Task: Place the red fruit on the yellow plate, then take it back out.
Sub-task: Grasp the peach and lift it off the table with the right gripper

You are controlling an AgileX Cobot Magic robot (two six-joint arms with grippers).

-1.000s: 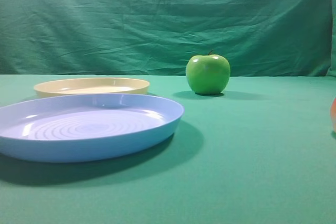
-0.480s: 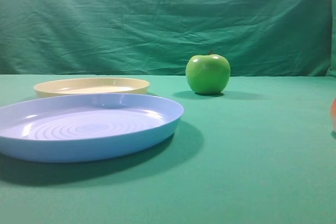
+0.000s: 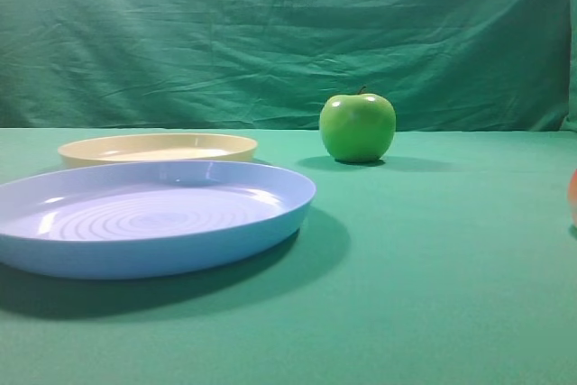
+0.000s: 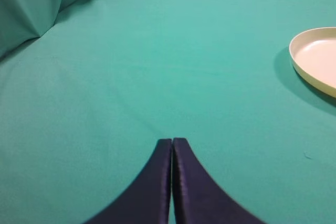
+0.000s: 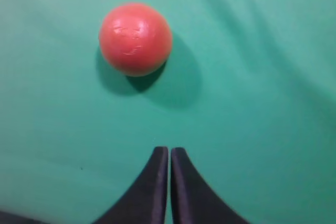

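Red all over its upper side, with a faint mottled sheen near the crown, the red fruit (image 5: 135, 39) is what you see from above in the right wrist view: round, smooth, unblemished, sitting alone on the green cloth of the tabletop (image 5: 252, 77) and casting a soft shadow to its lower right. Nearest you in that view, the right gripper (image 5: 169, 153) has its two dark fingers pressed together with only a hairline seam between them, holding nothing; the fruit lies ahead of the tips and a little to the left, apart from them. In the exterior high view you catch only a sliver of the fruit at the right edge, orange-red above and paler below.

Your left gripper (image 4: 172, 144) is likewise closed tip to tip over bare cloth, and the yellow plate (image 4: 315, 59) shows at the right edge of its view, well apart from the fingers.

From the exterior high view, the light-blue plate (image 3: 153, 218) with concentric rings sits closest, the yellow plate just behind it, pale cream with a low rim and nothing on it. Farther back and to the right stands the glossy green apple (image 3: 357, 127), upright, stem up, before the wrinkled green backdrop (image 3: 270, 33).
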